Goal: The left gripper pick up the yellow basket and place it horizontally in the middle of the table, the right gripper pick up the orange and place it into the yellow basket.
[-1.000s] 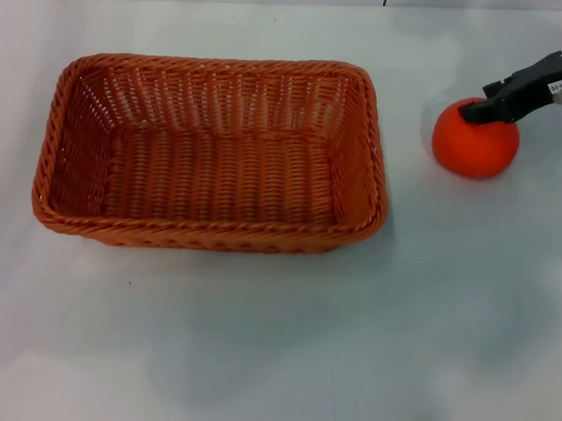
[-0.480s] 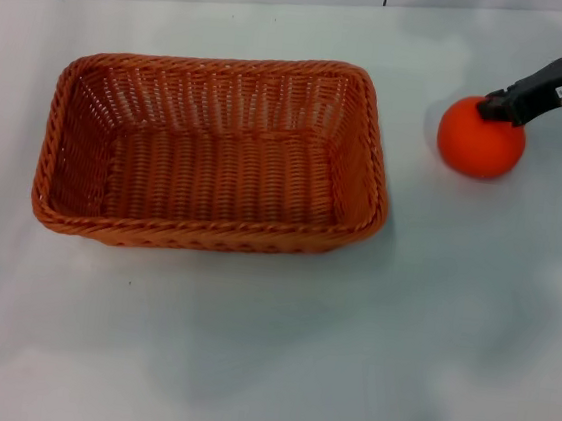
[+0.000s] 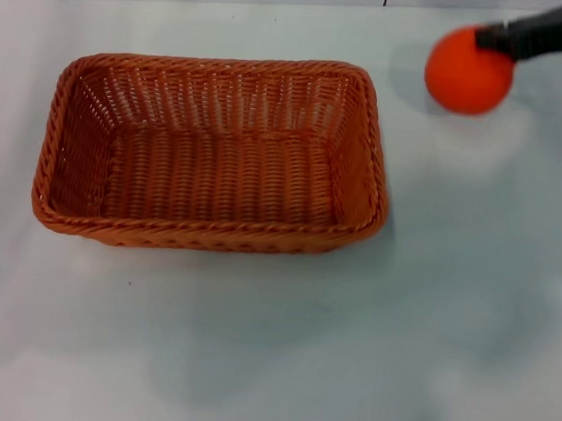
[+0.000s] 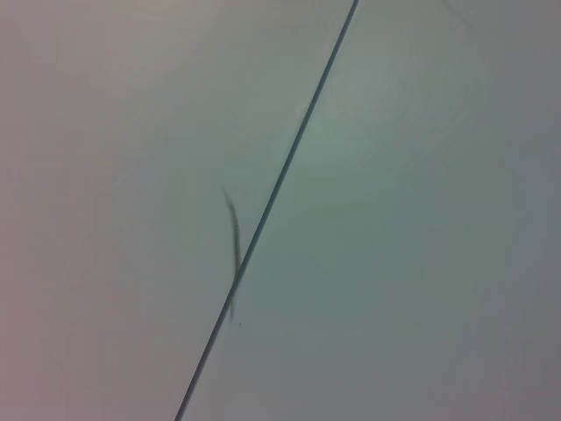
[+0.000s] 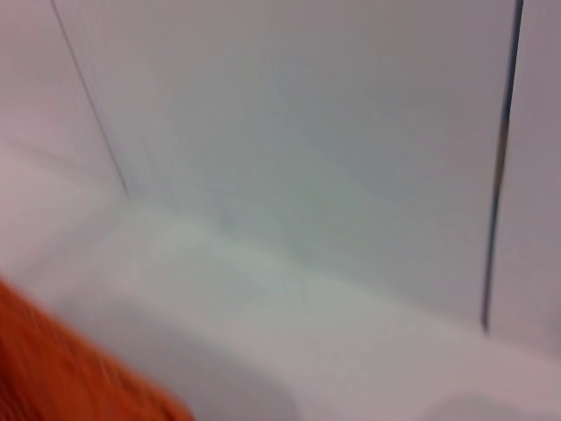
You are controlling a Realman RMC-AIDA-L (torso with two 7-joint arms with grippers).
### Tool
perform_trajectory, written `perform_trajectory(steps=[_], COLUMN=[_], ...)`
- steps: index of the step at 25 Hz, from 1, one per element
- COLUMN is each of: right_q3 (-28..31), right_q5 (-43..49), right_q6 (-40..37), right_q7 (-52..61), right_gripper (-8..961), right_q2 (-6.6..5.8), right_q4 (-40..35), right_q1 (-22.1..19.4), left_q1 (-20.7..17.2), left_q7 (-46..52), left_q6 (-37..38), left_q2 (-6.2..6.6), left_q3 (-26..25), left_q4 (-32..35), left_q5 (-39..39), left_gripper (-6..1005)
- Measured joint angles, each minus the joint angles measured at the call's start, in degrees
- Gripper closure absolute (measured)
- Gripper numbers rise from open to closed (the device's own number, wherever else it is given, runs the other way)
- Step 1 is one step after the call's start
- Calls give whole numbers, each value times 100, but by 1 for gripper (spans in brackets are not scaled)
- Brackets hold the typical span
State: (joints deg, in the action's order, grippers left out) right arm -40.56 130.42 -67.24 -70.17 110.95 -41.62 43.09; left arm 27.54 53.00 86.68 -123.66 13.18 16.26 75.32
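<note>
Head view: orange-brown basket (image 3: pixel 215 150) sat lengthwise mid-tabletop (image 3: pixel 429 337), nothing inside, apparently ready to receive fruit. The orange (image 3: pixel 468 68) hung above the far right of the tabletop, well apart from the basket, the right end effector (image 3: pixel 500 37) clamped on its top. Left wrist view: wall only; left end effector unseen. Right wrist view: blurred basket corner at the edge.

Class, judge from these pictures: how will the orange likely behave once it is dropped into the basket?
The orange is round, so it will probably roll across the basket floor; the raised sides should stop it.
</note>
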Motion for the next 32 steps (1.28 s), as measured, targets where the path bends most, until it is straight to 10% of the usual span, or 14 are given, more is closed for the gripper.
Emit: perform_trajectory(steps=[5, 14, 27, 32], right_q3=[38, -1254, -1239, -689], right_q5=[-2100, -2555, -2798, -4244], right_q6=[-141, -322, -121, 138], right_q7=[-947, -1417, -1611, -2837], right_gripper=[882, 871, 429, 195], right_q2=[266, 819, 822, 836], right_q4=[-3, 29, 157, 559], right_q1=[-220, 233, 106, -392], left_q1=[-35, -86, -153, -176], left_q7=[110, 296, 299, 299], left_q6=[9, -21, -16, 35], left_q2=[0, 6, 8, -2], left_q3=[4, 16, 8, -10], left_q4=[5, 39, 25, 11], left_q5=[4, 8, 8, 9], left_gripper=[292, 291, 292, 292])
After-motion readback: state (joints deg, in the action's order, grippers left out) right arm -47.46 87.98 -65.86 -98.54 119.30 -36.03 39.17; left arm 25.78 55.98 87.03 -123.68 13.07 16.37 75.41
